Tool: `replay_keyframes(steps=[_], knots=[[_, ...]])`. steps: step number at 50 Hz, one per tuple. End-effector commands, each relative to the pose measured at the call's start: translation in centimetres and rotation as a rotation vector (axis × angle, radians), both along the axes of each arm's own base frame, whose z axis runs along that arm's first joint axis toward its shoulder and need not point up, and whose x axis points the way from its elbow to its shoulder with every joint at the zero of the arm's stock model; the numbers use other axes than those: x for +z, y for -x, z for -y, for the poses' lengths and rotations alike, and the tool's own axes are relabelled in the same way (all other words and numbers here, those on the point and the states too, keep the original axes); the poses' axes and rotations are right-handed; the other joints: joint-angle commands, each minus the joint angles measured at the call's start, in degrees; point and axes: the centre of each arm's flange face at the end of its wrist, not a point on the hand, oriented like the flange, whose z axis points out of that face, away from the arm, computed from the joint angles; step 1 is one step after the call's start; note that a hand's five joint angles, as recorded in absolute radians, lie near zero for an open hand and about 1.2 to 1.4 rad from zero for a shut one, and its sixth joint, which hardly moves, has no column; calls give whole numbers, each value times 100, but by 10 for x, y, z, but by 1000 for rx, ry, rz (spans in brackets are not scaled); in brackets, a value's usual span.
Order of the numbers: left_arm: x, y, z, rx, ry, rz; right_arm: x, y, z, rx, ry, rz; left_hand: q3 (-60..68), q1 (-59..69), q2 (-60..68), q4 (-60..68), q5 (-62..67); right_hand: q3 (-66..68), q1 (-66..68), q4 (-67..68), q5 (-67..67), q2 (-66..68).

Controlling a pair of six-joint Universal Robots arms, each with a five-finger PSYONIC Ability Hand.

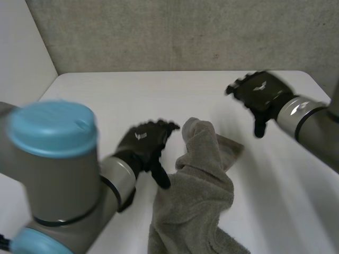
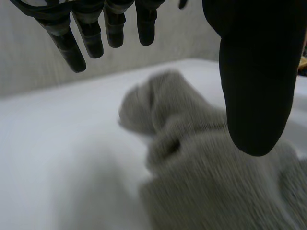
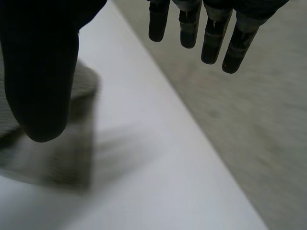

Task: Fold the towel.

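The towel (image 1: 198,190) is heaped at the table's (image 1: 106,100) near edge. The left hand (image 1: 145,143) is held spread and empty just beside its raised fold. The right hand (image 1: 259,92), likewise spread and empty, is held toward the far right corner.

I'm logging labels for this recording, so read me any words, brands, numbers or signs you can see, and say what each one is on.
No text here can be read.
Back of the left hand: a small pale mark, too blurred to read.
Back of the right hand: a small pale mark, too blurred to read.
The towel and the table: no writing visible.
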Motion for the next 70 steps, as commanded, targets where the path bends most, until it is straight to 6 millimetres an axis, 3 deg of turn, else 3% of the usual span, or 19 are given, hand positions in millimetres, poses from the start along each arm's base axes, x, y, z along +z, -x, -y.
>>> replay_keyframes(steps=[1,9,11,12,13,14,15,22,27,29,33,38,43,49,51,52,53,62,70], knots=[[-54,3,0,140,-149,-19,-45,-24,0,264,-105,60,166,83,171,167,-28,-236,-177,-348,-341,-324],[-88,9,-4,145,-188,19,-98,-38,20,271,-97,51,485,402,490,487,291,362,420,249,256,273],[-90,11,-6,137,-188,19,-113,-43,22,273,-99,47,1192,1109,1197,1193,998,1949,2007,1837,1844,1860],[-90,12,-7,132,-186,17,-113,-43,22,273,-99,47,2407,2325,2412,2409,2214,1959,2018,1847,1854,1871],[-88,12,-7,131,-180,11,-115,-47,23,282,-89,52,4901,4818,4906,4902,4707,3975,4033,3862,3869,3886],[-88,12,-7,131,-180,11,-115,-48,23,282,-88,52,4926,4843,4931,4927,4732,3995,4053,3882,3889,3906],[-85,13,-5,132,-164,1,-113,-51,26,283,-69,65,7022,6939,7027,7023,6828,6626,6684,6513,6521,6537],[-37,24,16,181,34,-85,-77,-54,45,222,34,149,7043,6960,7048,7045,6849,6764,6823,6652,6659,6676],[22,25,49,211,274,-83,2,-40,63,15,187,511,7043,6960,7048,7045,6849,6764,6823,6652,6659,6676],[57,16,73,244,427,-51,15,-38,62,6,208,582,7043,6960,7048,7045,6849,6764,6823,6652,6659,6676],[70,15,75,225,522,16,15,-36,49,14,153,591,7043,6960,7048,7045,6849,6764,6823,6652,6659,6676],[41,20,55,95,497,148,-6,-32,24,23,-3,451,7043,6960,7048,7045,6849,6764,6823,6652,6659,6676],[-31,2,10,-40,327,319,-56,-14,-25,71,-236,6,7043,6960,7048,7045,6849,6764,6823,6652,6659,6676],[-66,-11,-26,-122,232,406,-84,8,-68,182,-408,-296,7043,6960,7048,7045,6849,6249,6307,6136,6144,6160],[-77,-18,-45,-163,199,439,-89,13,-76,180,-456,-318,2617,2534,2622,2618,2423,167,226,55,62,79],[-77,-18,-45,-163,199,439,-89,13,-76,180,-456,-318,2588,2505,2593,2590,2394,143,201,31,38,54],[-79,-20,-51,-177,194,448,-86,13,-73,163,-457,-289,43,-40,48,45,-151,-236,-177,-348,-341,-324],[-39,-20,-52,-147,283,350,-33,12,-44,52,-270,-12,65,-18,70,66,-129,-236,-177,-348,-341,-324],[-7,-32,-22,-19,356,277,-3,1,-27,27,-219,152,98,15,103,100,-96,-236,-177,-348,-341,-324]])
